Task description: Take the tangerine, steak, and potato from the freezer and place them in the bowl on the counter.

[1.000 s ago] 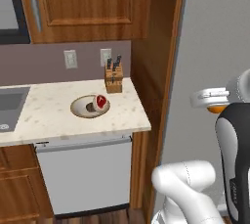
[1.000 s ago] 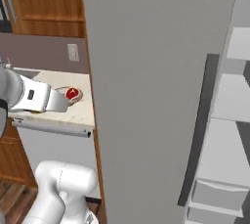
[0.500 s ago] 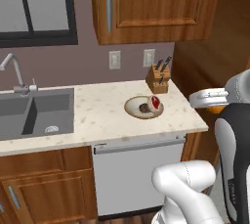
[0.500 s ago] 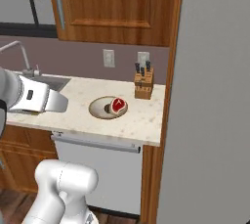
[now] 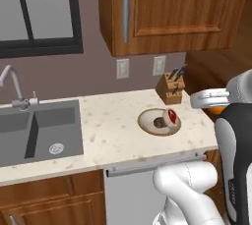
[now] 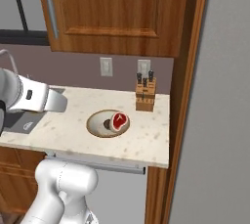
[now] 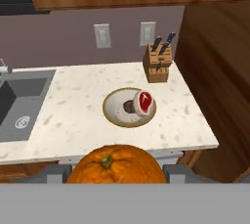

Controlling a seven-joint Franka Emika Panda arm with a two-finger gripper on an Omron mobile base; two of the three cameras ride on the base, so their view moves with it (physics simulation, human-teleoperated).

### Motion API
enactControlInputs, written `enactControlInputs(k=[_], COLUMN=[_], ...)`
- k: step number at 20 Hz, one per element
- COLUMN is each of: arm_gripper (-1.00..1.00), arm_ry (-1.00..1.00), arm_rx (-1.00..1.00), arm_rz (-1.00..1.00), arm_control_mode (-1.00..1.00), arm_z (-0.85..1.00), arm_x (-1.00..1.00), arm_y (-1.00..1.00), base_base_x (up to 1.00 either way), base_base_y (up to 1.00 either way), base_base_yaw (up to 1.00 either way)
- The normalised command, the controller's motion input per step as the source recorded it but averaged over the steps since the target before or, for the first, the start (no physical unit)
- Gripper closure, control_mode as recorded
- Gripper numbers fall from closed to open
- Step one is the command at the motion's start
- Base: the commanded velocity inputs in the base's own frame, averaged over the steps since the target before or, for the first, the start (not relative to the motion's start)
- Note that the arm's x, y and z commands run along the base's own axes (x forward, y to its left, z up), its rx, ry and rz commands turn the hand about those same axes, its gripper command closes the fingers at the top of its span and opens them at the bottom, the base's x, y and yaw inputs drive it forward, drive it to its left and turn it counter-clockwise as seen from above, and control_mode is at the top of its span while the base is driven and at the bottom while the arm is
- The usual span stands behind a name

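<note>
Fingers [image 7: 115, 176] were closed on the tangerine [image 7: 116, 165], which sat big and orange at the near edge of the hand view, stem scar up, between the two tips. It was held well short of the table [image 7: 73, 115] and above it, not yet over the bowl [image 7: 113, 112].

The bowl sat mid-table, toward the right end. Inside it the steak [image 7: 145, 102] leaned on the right rim, red face showing, and a dark brown lump beside it looked like the potato [image 7: 130, 105]. So two of three foods looked placed, with the tangerine the last to go.

Far right of the bowl stood a knife block [image 7: 158, 64] against the wall, and two outlets [image 7: 102, 35] sat on the backsplash. The sink [image 5: 39, 130] was at the left end of the table. The freezer [image 6: 219, 120] showed as a grey slab on the right of the right base view.

Risks, as judgement: the bowl is shallow and already crowded, so a release from height could bounce the round fruit off the steak and out onto the table or over the near edge. Releasing early, before the hand clears the table edge, would drop it on the floor. Drifting too far right could clip the knife block.
</note>
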Motion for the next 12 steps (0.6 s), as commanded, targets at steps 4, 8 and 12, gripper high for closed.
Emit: enactControlInputs(k=[4, 8, 12], arm_gripper=[1.0, 1.0, 1.0], arm_ry=[0.0, 0.0, 0.05], arm_rx=[0.0, 0.0, 0.0], arm_rz=[0.0, 0.0, 0.0], arm_control_mode=[1.0, -1.0, -1.0], arm_z=[0.0, -0.03, -0.3], arm_x=[0.0, 0.12, 0.51], arm_y=[0.0, 0.0, 0.0], base_base_x=[0.58, 0.33, 0.0], base_base_y=[0.0, 0.0, 0.0], base_base_yaw=[-0.02, 0.0, 0.0])
